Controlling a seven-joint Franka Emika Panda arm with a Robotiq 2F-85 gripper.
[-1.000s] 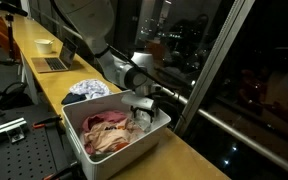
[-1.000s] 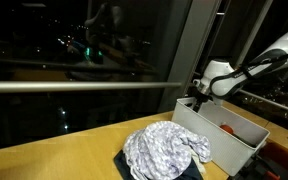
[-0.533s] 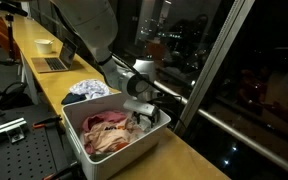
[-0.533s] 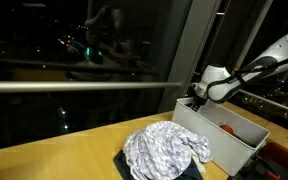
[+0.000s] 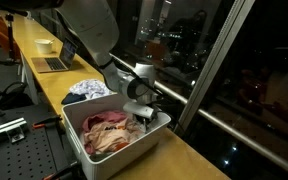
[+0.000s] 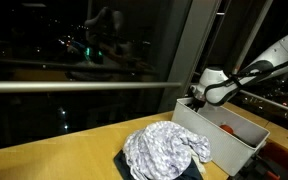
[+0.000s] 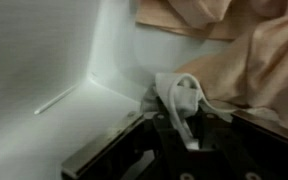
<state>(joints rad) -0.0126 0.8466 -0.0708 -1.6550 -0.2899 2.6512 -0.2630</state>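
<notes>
Pinching a small, crumpled off-white cloth (image 7: 175,90), claw (image 7: 184,122) clamped on it, in the white bin (image 7: 54,50) corner

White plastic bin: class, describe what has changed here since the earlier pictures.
The tool dipped lower into a corner of the white plastic bin and closed on a small white cloth. Bin, pink clothes and patterned grey cloth stayed put.

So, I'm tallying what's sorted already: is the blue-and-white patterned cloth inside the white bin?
No, the patterned cloth lies heaped outside the white bin, next to its wall.
</notes>
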